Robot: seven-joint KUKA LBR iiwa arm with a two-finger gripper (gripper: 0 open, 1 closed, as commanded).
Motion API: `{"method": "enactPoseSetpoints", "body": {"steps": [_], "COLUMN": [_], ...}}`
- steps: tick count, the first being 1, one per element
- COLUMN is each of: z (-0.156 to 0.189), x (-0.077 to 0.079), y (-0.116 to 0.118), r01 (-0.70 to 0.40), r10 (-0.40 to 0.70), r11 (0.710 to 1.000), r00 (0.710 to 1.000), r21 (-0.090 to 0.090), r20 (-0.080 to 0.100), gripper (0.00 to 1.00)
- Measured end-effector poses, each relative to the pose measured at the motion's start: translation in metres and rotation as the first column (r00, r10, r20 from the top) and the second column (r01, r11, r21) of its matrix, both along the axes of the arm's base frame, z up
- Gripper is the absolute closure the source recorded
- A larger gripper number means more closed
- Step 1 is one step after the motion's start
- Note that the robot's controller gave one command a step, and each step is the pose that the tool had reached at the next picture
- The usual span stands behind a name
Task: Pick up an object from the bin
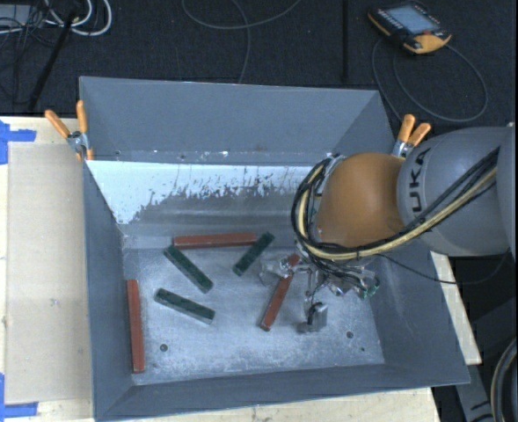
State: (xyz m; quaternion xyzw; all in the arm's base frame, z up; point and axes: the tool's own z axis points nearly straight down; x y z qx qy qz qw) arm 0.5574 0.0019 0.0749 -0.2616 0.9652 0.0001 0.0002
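Note:
My gripper (pixel 314 311) hangs low over the right part of the bin floor, under the arm's orange cover. Just to its left lies a short red-brown stick (pixel 275 302), slanting from lower left to upper right, with its upper end reaching under the gripper's metal parts. I cannot make out whether the stick is touched or held. A dark green stick (pixel 253 253) lies slanted a little further up and to the left.
A long red-brown stick (pixel 215 240) lies flat along the back of the floor. Two more dark green sticks (pixel 188 269) (pixel 185 305) lie left of centre. Another red-brown stick (pixel 135 325) runs along the left wall. The arm and its cables cover the bin's right side.

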Motion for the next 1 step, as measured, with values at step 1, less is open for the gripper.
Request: {"method": "enactPoseSetpoints", "body": {"steps": [1], "z": [-0.0135], "x": [-0.0011], "y": [0.0], "r01": [-0.053], "r10": [0.053], "r11": [0.999], "r00": [0.999], "r21": [-0.001], "r20": [-0.001], "gripper": [1.0]}}
